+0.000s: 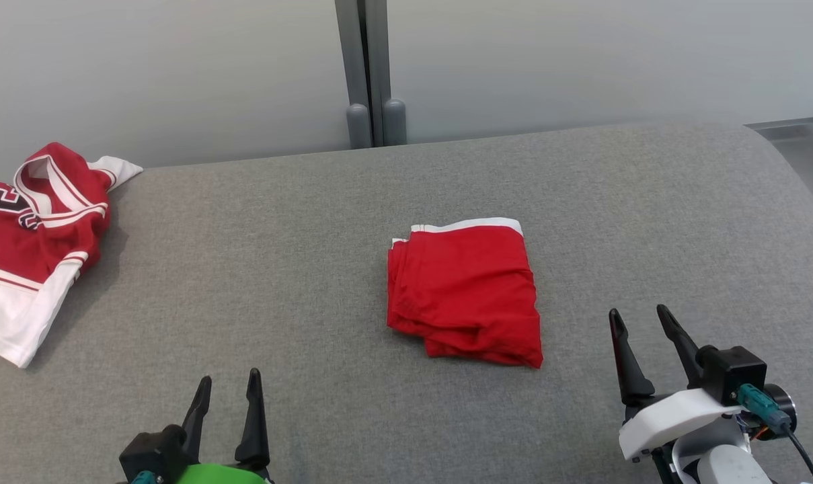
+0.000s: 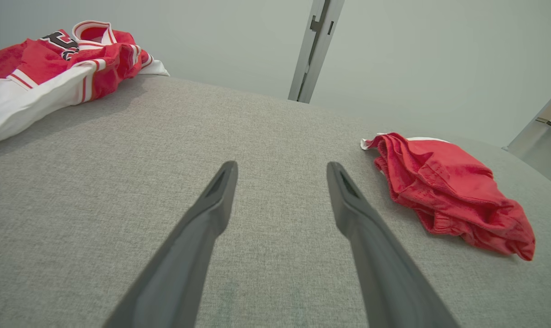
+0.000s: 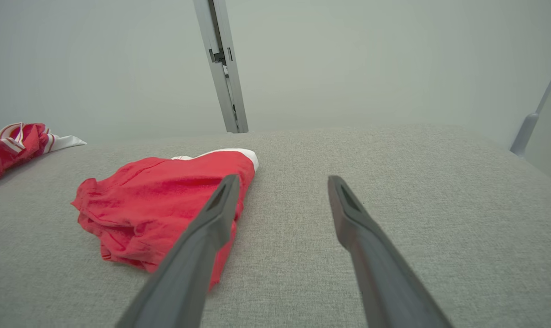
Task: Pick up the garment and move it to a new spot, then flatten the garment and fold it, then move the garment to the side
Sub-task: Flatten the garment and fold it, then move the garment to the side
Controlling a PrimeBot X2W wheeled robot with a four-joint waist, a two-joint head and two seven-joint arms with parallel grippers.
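While right fingers (image 1: 627,363) spread, garment (image 1: 463,289) folded

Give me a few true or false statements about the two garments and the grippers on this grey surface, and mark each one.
1. The red garment lies folded near the middle of the grey surface. True.
2. The left gripper is shut on the red garment. False: it is open and holds nothing.
3. The red and white jersey lies crumpled at the robot's far left. True.
4. The right gripper touches the jersey. False: it is open, to the right of the red garment, far from the jersey.
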